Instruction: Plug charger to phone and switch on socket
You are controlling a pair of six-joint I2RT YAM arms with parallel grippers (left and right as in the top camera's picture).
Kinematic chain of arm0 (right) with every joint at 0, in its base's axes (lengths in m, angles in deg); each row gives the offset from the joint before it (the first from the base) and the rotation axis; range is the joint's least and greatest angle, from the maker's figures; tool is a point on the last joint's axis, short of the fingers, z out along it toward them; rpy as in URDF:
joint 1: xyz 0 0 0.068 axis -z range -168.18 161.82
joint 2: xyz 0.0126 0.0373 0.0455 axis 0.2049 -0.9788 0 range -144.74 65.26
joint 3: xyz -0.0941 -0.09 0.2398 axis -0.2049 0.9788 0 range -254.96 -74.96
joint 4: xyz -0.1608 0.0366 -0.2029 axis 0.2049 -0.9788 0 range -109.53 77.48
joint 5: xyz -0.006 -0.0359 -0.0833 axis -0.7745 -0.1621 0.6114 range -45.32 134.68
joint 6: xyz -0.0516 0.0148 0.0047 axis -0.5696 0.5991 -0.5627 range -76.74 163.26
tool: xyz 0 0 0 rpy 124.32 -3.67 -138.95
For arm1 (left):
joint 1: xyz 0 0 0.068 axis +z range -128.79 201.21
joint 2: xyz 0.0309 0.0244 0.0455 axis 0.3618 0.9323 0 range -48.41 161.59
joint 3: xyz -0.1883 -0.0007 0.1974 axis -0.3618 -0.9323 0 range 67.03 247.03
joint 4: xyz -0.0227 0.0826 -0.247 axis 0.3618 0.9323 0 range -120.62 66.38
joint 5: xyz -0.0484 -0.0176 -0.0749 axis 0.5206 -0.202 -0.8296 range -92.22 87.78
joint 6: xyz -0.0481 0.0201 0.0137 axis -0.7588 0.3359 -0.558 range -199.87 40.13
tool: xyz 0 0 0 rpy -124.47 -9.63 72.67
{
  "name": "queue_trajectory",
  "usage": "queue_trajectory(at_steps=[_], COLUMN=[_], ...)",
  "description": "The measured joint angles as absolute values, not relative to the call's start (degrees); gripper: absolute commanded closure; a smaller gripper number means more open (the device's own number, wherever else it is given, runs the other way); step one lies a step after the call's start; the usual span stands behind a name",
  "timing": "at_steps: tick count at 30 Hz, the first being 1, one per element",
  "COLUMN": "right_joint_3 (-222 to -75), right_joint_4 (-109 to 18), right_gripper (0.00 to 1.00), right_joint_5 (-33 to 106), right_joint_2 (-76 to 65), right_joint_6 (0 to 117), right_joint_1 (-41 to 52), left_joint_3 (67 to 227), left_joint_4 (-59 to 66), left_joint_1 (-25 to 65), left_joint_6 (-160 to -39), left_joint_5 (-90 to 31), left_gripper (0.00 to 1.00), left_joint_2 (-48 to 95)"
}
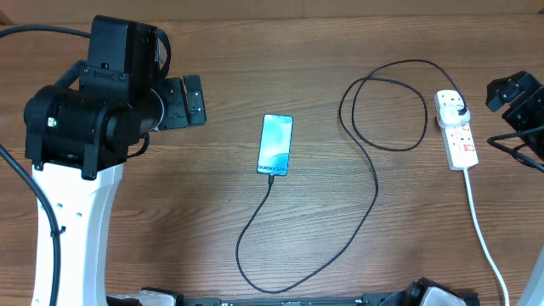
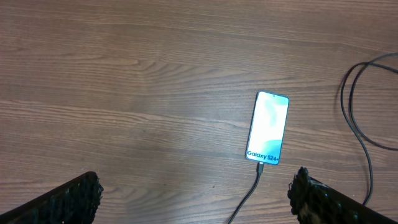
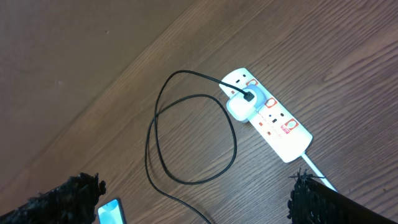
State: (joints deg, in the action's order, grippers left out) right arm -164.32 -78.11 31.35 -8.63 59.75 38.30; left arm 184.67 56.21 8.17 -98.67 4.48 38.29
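Observation:
The phone (image 1: 275, 144) lies face up mid-table with its light-blue screen lit. The charger's thin black cable (image 1: 365, 212) has its connector tip in the phone's lower edge (image 2: 260, 165). From there it loops right to a white plug (image 3: 242, 104) seated in the socket (image 1: 461, 140), a white power strip with red switch marks. My left gripper (image 1: 186, 101) hovers open to the left of the phone, holding nothing. At the far right edge, beside the strip, my right gripper (image 1: 516, 106) is also open and holds nothing. Whether the switches are on, I cannot tell.
The strip's thick white cord (image 1: 484, 229) runs toward the table's front edge at the right. The cable's big loop (image 3: 186, 137) lies between phone and strip. The left arm's white base (image 1: 72, 229) stands at the front left.

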Motion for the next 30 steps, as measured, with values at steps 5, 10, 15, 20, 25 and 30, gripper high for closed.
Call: queue_trajectory(at_steps=[5,10,15,20,25,30], right_joint_3=[-164.32,-164.32,-164.32,-164.32,-164.32,-164.32], right_joint_4=[-78.11,-78.08,-78.11,-78.13,-78.08,-78.08], right_gripper=[0.0,0.0,0.0,0.0,0.0,0.0], right_joint_5=[31.35,31.35,31.35,31.35,31.35,31.35], right_joint_2=[-8.63,-8.63,-8.63,-8.63,-8.63,-8.63], right_joint_6=[59.77,59.77,59.77,59.75,59.77,59.77], right_joint_1=[38.3,38.3,38.3,38.3,38.3,38.3], left_joint_3=[184.67,184.67,184.67,184.67,184.24,176.87], left_joint_4=[56.21,56.21,56.21,56.21,56.21,52.38], left_joint_1=[8.17,8.17,8.17,8.17,8.17,8.17], left_joint_6=[-98.7,-98.67,-98.67,-98.67,-98.7,-98.72], left_joint_5=[4.48,4.48,4.48,4.48,4.48,4.5], left_gripper=[0.0,0.0,0.0,0.0,0.0,0.0], left_joint_2=[38.29,38.29,38.29,38.26,36.8,29.08])
